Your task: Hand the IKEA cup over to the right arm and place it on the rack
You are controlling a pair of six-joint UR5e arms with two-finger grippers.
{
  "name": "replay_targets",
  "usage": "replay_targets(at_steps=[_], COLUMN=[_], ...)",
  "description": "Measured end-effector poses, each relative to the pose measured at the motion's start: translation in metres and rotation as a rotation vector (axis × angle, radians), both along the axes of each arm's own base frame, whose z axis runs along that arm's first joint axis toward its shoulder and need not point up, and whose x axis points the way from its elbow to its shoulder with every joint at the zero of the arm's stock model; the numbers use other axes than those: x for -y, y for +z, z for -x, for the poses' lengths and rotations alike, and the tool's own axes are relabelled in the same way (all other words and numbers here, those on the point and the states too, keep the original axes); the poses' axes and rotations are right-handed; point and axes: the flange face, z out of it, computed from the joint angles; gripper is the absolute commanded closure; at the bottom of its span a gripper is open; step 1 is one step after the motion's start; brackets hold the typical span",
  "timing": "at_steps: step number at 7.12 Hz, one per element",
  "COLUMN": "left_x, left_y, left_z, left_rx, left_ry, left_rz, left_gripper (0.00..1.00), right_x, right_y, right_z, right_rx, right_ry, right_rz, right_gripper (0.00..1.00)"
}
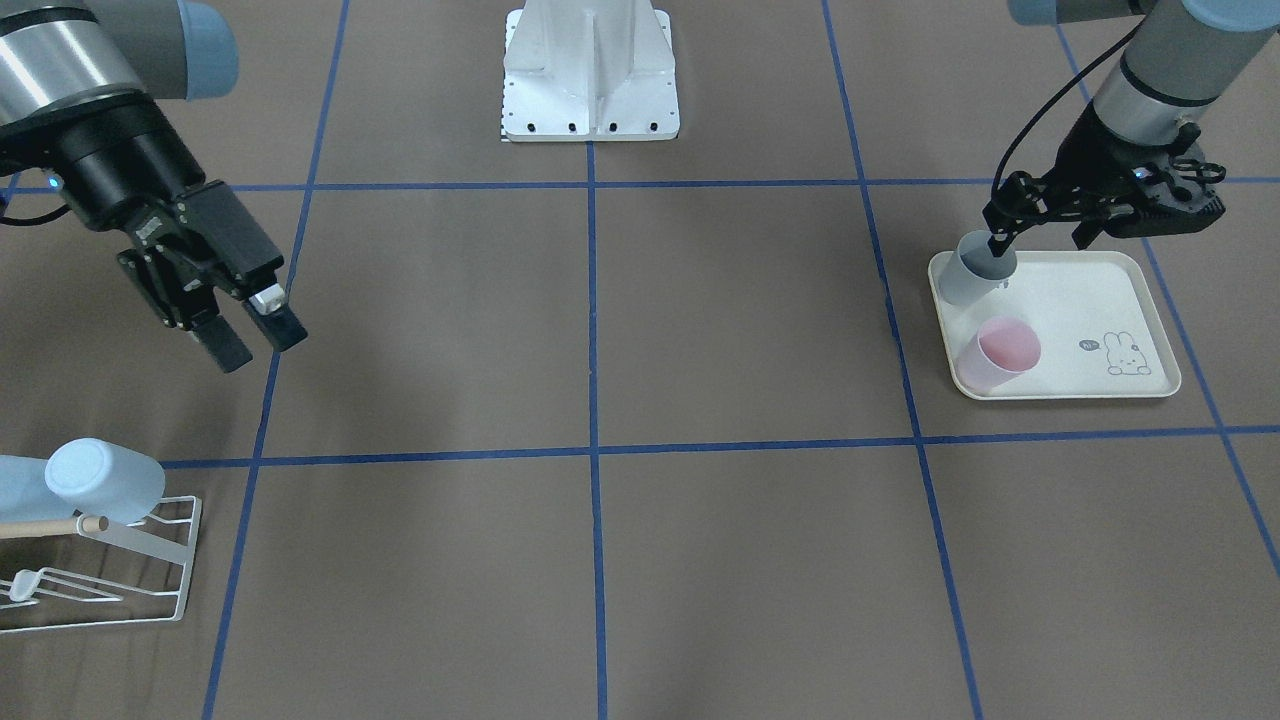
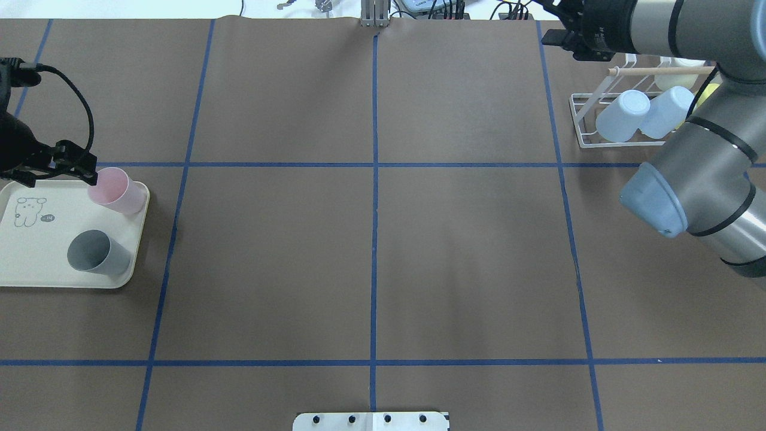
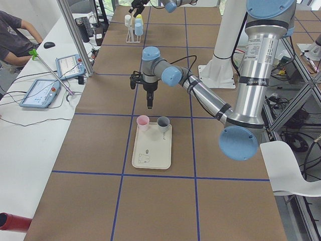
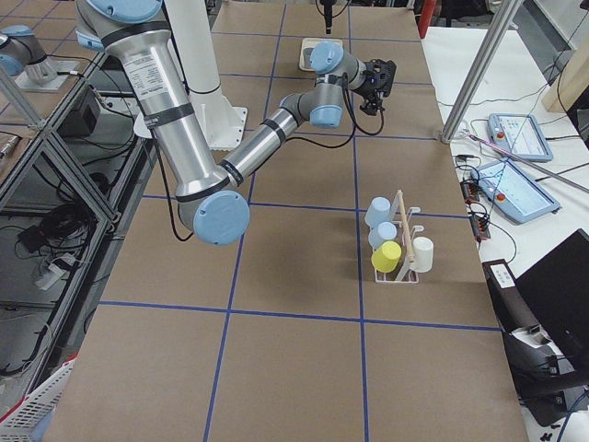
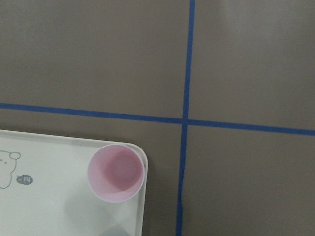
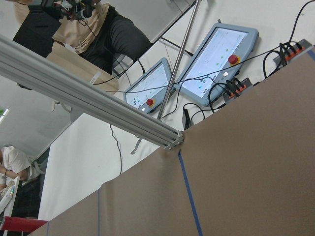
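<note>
My left gripper [image 3: 149, 104] hung empty above the table. Its fingers were wide apart, though from the side they showed only as one narrow dark stroke. The pink cup [image 2: 116, 190] stood upright, mouth up, below those fingers and just to one side of them, untouched. It was in the corner of the rabbit-print tray [image 2: 36, 266] that faced my right arm and the table's far edge. The grey cup [image 2: 96, 254] stood on the same tray just beside the pink one, farther from my left fingertips and nearer my base. My right gripper [image 1: 256, 338] was held high, its fingers parted by a wide gap and holding nothing. Both tray cups lay well apart from those fingers, across the table. The rack [image 1: 186, 565] sat below my right fingers and outward of them, towards the table's far edge. It carried two pale blue cups [image 2: 622, 115] tipped bottoms-up on its prongs, beside a yellow cup [image 4: 386, 256] and a cream cup [image 4: 421, 250].
</note>
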Motion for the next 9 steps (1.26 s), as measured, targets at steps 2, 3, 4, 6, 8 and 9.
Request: replay_targets(at_steps=[2, 3, 4, 6, 8, 9], left_x=[-0.004, -0.004, -0.004, -0.009, -0.015, -0.019], left_y=[0.034, 0.053, 0.071, 0.098, 0.104, 0.108], left_z=[0.0, -0.002, -0.006, -0.024, -0.036, -0.036], left_rx=[0.007, -0.011, -0.031, -0.038, -0.037, -0.035], left_ry=[-0.007, -0.044, -0.073, -0.061, -0.036, -0.029], left_rz=[0.054, 0.07, 0.079, 0.093, 0.096, 0.097], left_gripper=[0.0, 0.0, 0.0, 0.0, 0.0, 0.0], right_x=[-0.011, -0.015, -0.017, -0.019, -0.02, -0.02], right_y=[-0.009, -0.01, -0.01, -0.01, -0.009, -0.01], right_z=[0.026, 0.034, 0.038, 0.043, 0.045, 0.045], right_rx=[0.032, 0.033, 0.034, 0.034, 0.033, 0.033], right_ry=[-0.023, -0.02, -0.018, -0.02, -0.022, -0.022], right_rz=[0.014, 0.014, 0.014, 0.013, 0.014, 0.014], right_gripper=[0.0, 0.0, 0.0, 0.0, 0.0, 0.0])
